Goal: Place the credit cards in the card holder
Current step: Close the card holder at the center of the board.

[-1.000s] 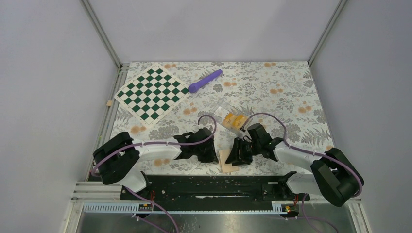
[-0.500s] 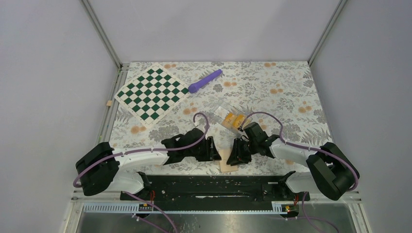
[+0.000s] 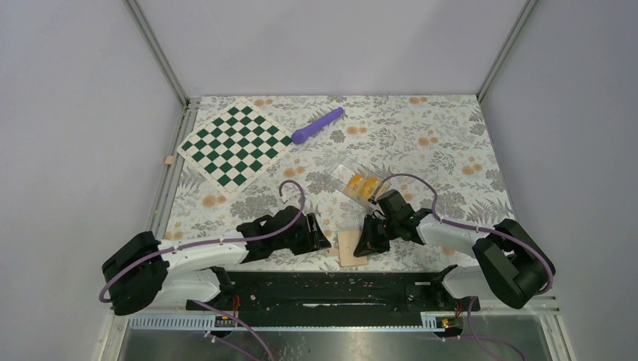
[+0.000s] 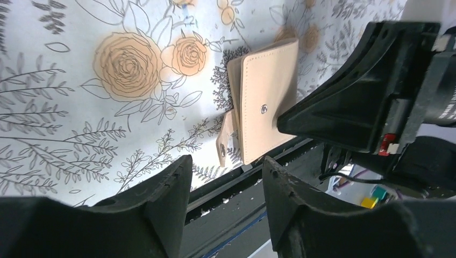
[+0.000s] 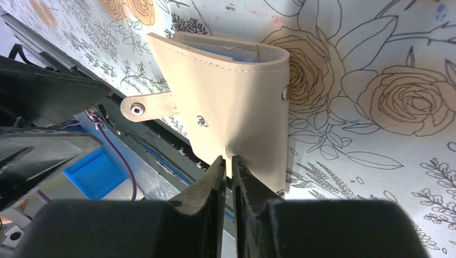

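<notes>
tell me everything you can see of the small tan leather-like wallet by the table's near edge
The small tan leather-like folding wallet lies folded on the floral tablecloth, beside the black rail. Its edges are stitched, a metal snap stud sits on the cover, and its short snap strap sticks out unfastened. Light blue lining shows between the layers. The right gripper pinches the cover's edge, jaws nearly closed; the left gripper is open nearby, not touching it.
</notes>
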### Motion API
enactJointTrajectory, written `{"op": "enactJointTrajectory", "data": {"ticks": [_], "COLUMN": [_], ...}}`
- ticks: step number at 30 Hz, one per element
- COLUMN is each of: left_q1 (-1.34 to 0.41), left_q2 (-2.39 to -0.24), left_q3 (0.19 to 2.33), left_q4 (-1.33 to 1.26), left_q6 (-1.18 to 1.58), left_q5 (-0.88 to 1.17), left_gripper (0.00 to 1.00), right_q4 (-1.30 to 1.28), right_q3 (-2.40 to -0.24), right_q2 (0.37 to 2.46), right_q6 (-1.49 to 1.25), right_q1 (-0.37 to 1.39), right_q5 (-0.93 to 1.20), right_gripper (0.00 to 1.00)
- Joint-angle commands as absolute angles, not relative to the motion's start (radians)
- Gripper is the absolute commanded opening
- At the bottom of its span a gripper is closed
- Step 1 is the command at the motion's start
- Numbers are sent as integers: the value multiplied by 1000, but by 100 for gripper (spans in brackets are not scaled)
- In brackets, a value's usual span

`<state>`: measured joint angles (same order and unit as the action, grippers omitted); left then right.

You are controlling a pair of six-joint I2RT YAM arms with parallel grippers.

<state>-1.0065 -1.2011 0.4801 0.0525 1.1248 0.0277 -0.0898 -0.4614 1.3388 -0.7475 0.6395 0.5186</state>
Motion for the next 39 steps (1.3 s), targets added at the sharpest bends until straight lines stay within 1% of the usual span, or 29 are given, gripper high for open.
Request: {"op": "enactJointTrajectory", "data": {"ticks": [1,3,7,12,15,21,25,30,36,39], "left_q1": [-994,-985,-984,-985,-991,-996,-1000,-1006,-1008,-1008], "left_q2": [-1139,-1145,-1229,-1374,-1433,-1467,-1487,-1527,-1546,-1575], "left_q3": [473,447,411,416,452,511,537,557,555,555], "left_q4": [111,53,-141,-371,-427,-443,-448,-457,-461,-506], "left_q6": [1160,1166,1187,1216,1218,1215,1212,1210,1209,1216], "left_q5": [-74,-39,83,202,241,259,274,296,298,316], "left_gripper": [51,50,40,31,27,27,31,33,33,32], "right_q4": [-150,-172,-216,-274,-303,-322,-322,-322,-316,-302], "right_q3": [-480,-487,-494,-505,-529,-579,-594,-597,-595,-583], "right_q2": [1355,1353,1341,1316,1310,1288,1290,1295,1346,1354], "right_q6": [-712,-697,-679,-667,-653,-639,-628,-621,-605,-604], "right_q1": [654,656,660,670,673,674,674,674,675,675], "right_q5": [473,470,466,455,445,446,443,424,414,415], "right_gripper": [14,11,0,0,0,6,10,12,13,13]}}
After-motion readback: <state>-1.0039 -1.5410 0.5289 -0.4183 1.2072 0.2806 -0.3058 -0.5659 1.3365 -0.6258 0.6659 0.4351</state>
